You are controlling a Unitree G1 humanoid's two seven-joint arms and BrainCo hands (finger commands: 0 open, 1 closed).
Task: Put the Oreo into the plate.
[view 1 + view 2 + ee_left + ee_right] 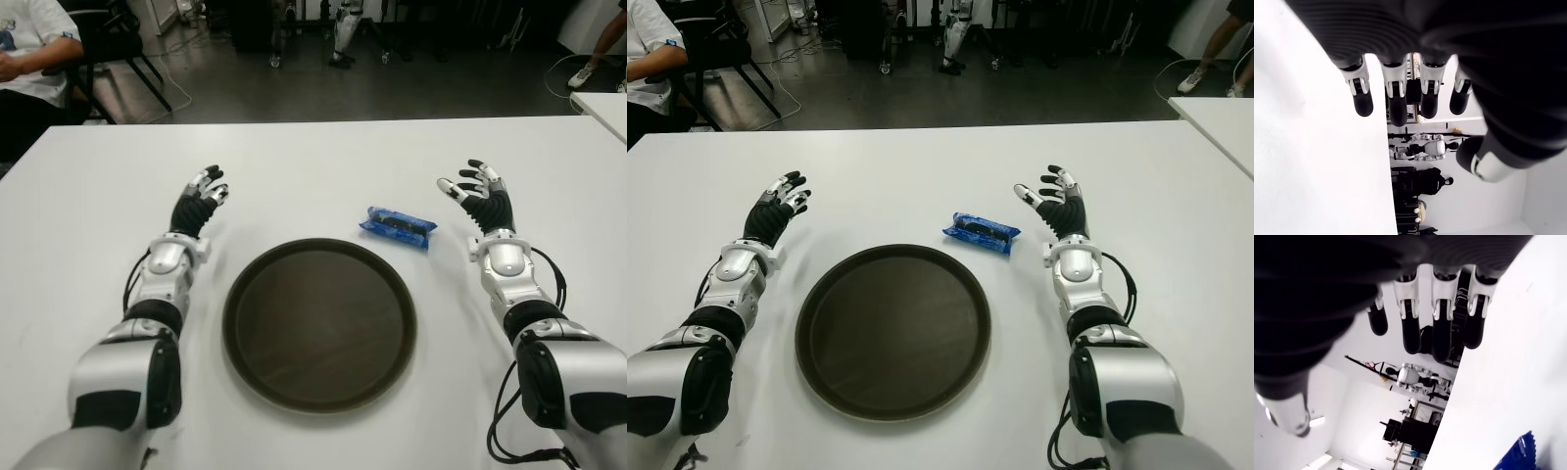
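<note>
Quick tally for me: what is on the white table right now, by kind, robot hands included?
Blue foil Oreo packet: 1
Round dark brown plate, nothing in it: 1
Robot hands, both open and holding nothing: 2 (left hand, right hand)
Total: 4

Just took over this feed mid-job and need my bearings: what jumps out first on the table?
A big dark round plate sits empty at the table's near centre, between the two arms. Just beyond its far right rim lies the blue Oreo pack on the white table, apart from the plate. The right hand shows open just right of the pack, holding nothing; the left hand, also open, shows left of the plate.
</note>
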